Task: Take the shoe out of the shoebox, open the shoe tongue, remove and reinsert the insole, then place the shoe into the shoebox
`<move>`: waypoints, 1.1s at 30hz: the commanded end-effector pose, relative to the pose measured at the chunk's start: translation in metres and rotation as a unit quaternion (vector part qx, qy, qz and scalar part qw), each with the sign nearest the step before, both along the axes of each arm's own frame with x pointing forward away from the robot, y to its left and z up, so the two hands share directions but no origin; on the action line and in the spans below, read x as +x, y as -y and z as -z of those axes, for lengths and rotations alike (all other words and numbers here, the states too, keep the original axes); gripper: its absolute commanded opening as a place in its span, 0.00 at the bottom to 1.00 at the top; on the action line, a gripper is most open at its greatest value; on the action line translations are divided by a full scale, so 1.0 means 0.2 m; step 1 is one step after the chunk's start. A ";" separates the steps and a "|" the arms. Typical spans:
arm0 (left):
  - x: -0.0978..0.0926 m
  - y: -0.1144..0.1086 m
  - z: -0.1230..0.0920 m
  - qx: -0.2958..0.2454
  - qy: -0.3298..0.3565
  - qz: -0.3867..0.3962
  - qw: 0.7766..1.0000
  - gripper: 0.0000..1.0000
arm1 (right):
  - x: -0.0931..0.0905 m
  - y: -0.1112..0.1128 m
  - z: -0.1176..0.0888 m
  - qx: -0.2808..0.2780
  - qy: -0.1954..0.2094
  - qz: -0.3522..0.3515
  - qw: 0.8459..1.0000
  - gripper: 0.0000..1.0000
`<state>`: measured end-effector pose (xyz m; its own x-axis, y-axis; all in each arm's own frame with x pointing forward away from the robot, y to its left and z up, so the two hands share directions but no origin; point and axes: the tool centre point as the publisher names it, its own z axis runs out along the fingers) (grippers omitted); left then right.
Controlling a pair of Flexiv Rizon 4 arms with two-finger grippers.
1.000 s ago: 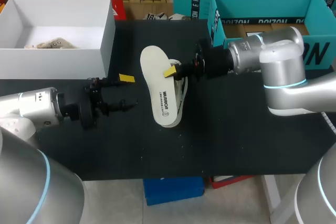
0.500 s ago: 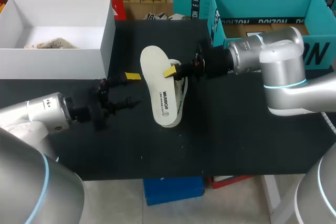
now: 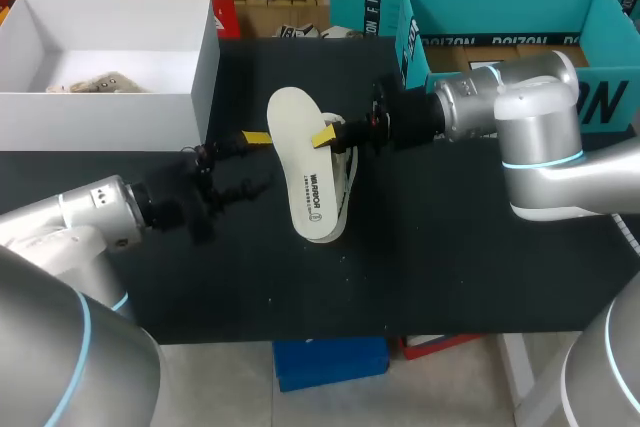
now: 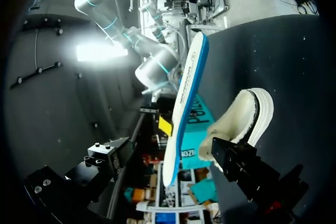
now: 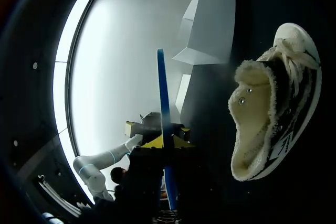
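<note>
Left gripper (image 3: pixel 258 160) nearer the print-bearing insole (image 3: pixel 298 162) in right gripper (image 3: pixel 326 139).

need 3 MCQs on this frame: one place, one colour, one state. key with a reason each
1. Where is the shoe?
A. held in the air
B. lying on the table, partly beneath the insole
C. out of view

2. What colour is the insole's edge in the right wrist view?
A. red
B. blue
C. green

3. The right tool is:
A. open, clear of the insole
B. out of view
C. shut on the insole

Key:
1 B: the head view shows the shoe on the black tabletop, with the insole over it.
2 B: seen edge-on, the insole is a thin blue strip.
3 C: its yellow tips sit against the insole from both sides.
</note>
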<state>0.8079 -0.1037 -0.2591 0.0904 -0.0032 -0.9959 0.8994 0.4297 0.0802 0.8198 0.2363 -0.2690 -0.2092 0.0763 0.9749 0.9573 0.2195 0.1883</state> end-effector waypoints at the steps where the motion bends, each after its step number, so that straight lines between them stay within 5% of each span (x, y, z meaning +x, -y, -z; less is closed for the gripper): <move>1: 0.03 0.02 0.01 0.005 0.002 -0.004 1.000 1.00 | 0.00 -0.01 0.00 -0.001 0.000 0.000 1.000 0.00; 19: 0.14 0.08 -0.01 -0.010 0.021 -0.017 1.000 1.00 | 0.00 -0.01 0.00 -0.001 0.000 0.000 1.000 0.00; 25: 0.13 0.09 -0.02 -0.008 0.025 -0.026 0.999 0.76 | 0.00 -0.01 0.00 -0.001 0.000 0.000 1.000 0.00; 31: 0.11 0.08 -0.01 -0.009 0.024 -0.032 0.999 0.40 | 0.00 -0.01 0.00 -0.001 0.000 0.000 1.000 0.00; 33: 0.11 0.09 -0.01 -0.009 0.024 -0.034 0.999 0.39 | 0.00 -0.01 0.00 -0.001 0.000 0.000 1.000 0.00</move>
